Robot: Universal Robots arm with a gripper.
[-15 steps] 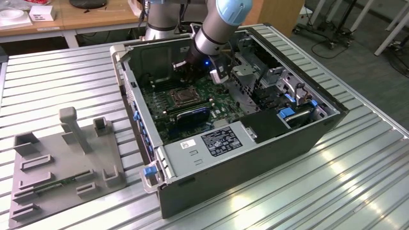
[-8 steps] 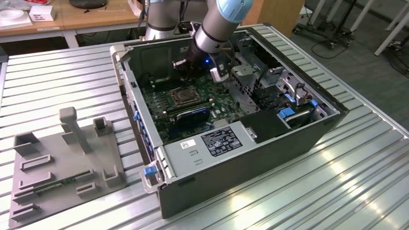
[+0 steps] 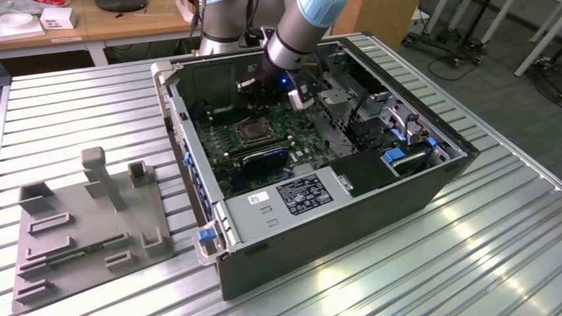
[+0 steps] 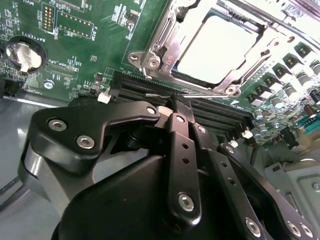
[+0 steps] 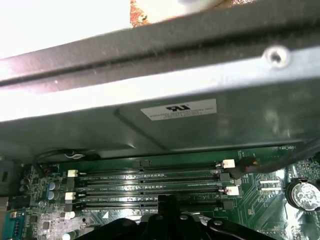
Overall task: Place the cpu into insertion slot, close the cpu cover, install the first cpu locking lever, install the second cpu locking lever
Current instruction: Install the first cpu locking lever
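The cpu [image 4: 215,45] lies flat in the insertion slot [image 3: 249,133] on the green board, its pale metal top showing through the window of the cpu cover [image 4: 165,37], which is folded down around it. A thin locking lever [image 4: 200,94] runs along the socket edge nearest the gripper. My gripper [image 4: 176,102] hovers just beside the socket, over the black memory slots [image 5: 150,182], fingers pressed together with nothing between them. In the exterior view the gripper [image 3: 256,91] is inside the open computer case [image 3: 351,210], above the far end of the board.
The case's metal walls [image 5: 200,80] close in around the board. A coin battery [image 4: 22,55] sits on the board. A drive cage and cables [image 3: 386,131] fill the exterior view's right of the case. A grey fixture plate [image 3: 88,224] lies on the ribbed table at the exterior view's left.
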